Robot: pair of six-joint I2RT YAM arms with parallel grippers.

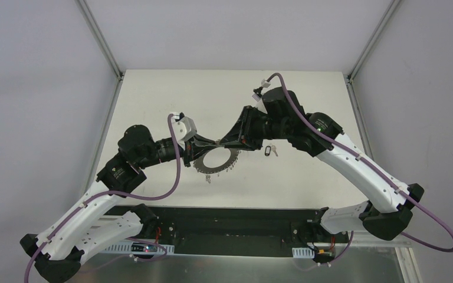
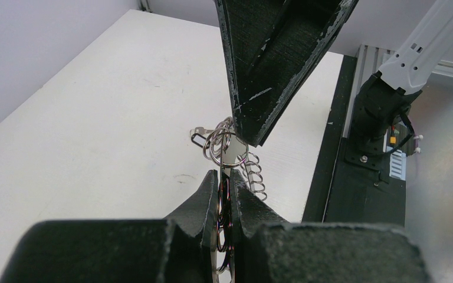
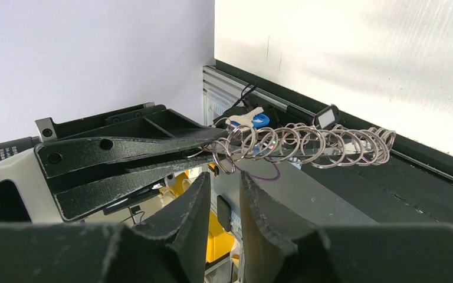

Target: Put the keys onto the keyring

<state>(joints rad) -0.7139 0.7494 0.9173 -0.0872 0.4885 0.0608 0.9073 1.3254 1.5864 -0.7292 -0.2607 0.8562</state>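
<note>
The left gripper [image 2: 224, 174] is closed flat on the rim of the keyring [image 1: 233, 157]. The metal plate stands edge-on between its two fingers. It carries the ring in the air above the tabletop [image 1: 153, 94], tilted. I think the reason is simple: a ring lying flat gives no room under its wire loops [image 3: 307, 144], but a lifted ring lets them hang free and be reached from the side.

The right gripper [image 3: 225, 177] comes from the opposite side, and its tip is just at the nearest loops. Its fingers have only a narrow gap. Nothing is pinched there; the gap is empty. A narrow opening fits the work, because loops and keys are very small and wide fingers would push the neighbours away.

Farther along the rim, a blue tag [image 3: 260, 120] and a black tag [image 3: 327, 117] are among the loops, so some keys seem to be hung already.

One key with a black tag [image 1: 267, 151] lies on the tabletop, just beside the right gripper and apart from the ring. In my judgement this one is not yet done, and the risk is that a loop bends away instead of opening.
</note>
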